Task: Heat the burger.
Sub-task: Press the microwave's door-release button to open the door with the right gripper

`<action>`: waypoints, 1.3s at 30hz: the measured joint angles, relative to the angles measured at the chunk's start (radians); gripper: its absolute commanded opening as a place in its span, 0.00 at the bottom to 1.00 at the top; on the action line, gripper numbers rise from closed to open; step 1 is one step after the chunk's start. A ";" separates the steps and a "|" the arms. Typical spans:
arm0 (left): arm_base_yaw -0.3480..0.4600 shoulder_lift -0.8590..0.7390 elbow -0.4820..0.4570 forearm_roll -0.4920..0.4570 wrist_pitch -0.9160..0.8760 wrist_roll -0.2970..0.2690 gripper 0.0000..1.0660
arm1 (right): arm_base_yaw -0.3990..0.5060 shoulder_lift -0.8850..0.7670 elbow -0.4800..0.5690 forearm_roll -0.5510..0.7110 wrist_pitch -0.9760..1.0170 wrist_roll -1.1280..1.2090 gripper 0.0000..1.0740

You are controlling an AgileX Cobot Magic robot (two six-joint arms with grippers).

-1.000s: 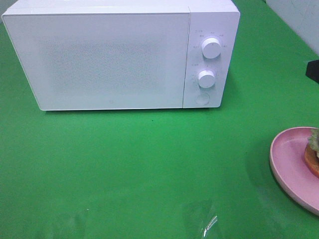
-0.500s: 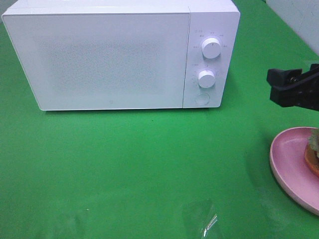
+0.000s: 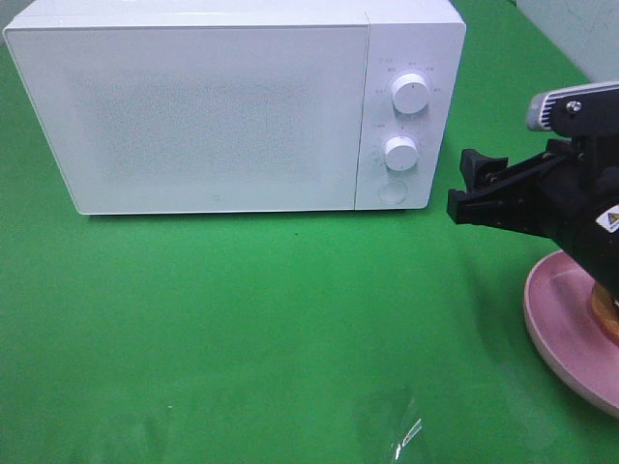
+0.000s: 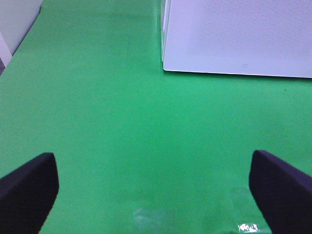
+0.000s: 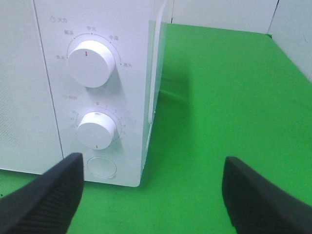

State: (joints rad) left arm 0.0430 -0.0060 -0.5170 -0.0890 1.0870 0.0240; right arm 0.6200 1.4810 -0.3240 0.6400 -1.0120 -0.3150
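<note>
- Burger [image 3: 607,319] sits on the pink plate [image 3: 556,319] at the right edge of the green table [image 3: 290,319], well apart from the microwave [image 3: 232,106]. We see only a sliver of its orange-brown bottom bun; the rest is hidden under the right arm [image 3: 580,198].
- We judge it light, soft and stacked in loose layers. A hard squeeze would crush the bun, and a tilt could let the layers slide.
- We would take it across the sides, low enough to catch both bun halves, with gentle pressure. The plate's rim is the other choice: stiff, but probably slick.
- Right hand [image 3: 464,186] has its fingers apart and holds nothing. It is poised just beside the microwave's control panel, near the round button [image 3: 393,191] below the lower knob [image 3: 400,153].
- Left hand [image 4: 153,180] has its fingers wide apart and is empty, over bare table in front of the microwave's left corner.
- We see the microwave shut, so we judge that opening it comes before any lift.
</note>
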 measured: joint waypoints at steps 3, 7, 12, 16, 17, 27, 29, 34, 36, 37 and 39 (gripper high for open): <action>0.000 0.000 0.000 0.000 0.000 0.000 0.92 | 0.064 0.031 -0.001 0.060 -0.061 0.000 0.70; 0.000 0.000 0.000 0.000 0.000 0.000 0.92 | 0.136 0.069 -0.001 0.118 -0.122 0.000 0.70; 0.000 0.000 0.000 0.000 0.000 0.000 0.92 | 0.199 0.115 -0.001 0.148 -0.146 0.005 0.70; 0.000 0.000 0.000 0.000 0.000 0.000 0.92 | 0.212 0.159 -0.002 0.148 -0.158 0.044 0.70; 0.000 0.000 0.000 0.000 0.000 0.000 0.92 | 0.212 0.159 -0.002 0.148 -0.158 0.044 0.70; 0.000 0.000 0.000 0.000 0.000 0.000 0.92 | 0.212 0.204 -0.001 0.148 -0.186 0.315 0.61; 0.000 0.000 0.000 0.000 0.000 0.000 0.92 | 0.212 0.204 -0.001 0.148 -0.192 0.398 0.57; 0.000 0.000 0.000 0.000 0.000 0.000 0.92 | 0.212 0.204 -0.001 0.148 -0.192 0.698 0.44; 0.000 0.000 0.000 0.000 0.000 0.000 0.92 | 0.212 0.204 -0.001 0.148 -0.192 0.763 0.38; 0.000 0.000 0.000 0.000 0.000 0.000 0.92 | 0.212 0.204 -0.001 0.148 -0.192 0.763 0.38; 0.000 0.000 0.000 0.000 0.000 0.000 0.92 | 0.212 0.204 -0.001 0.148 -0.191 1.015 0.26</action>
State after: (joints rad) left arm 0.0430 -0.0060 -0.5170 -0.0890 1.0870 0.0240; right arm 0.8320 1.6850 -0.3250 0.7880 -1.2030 0.7000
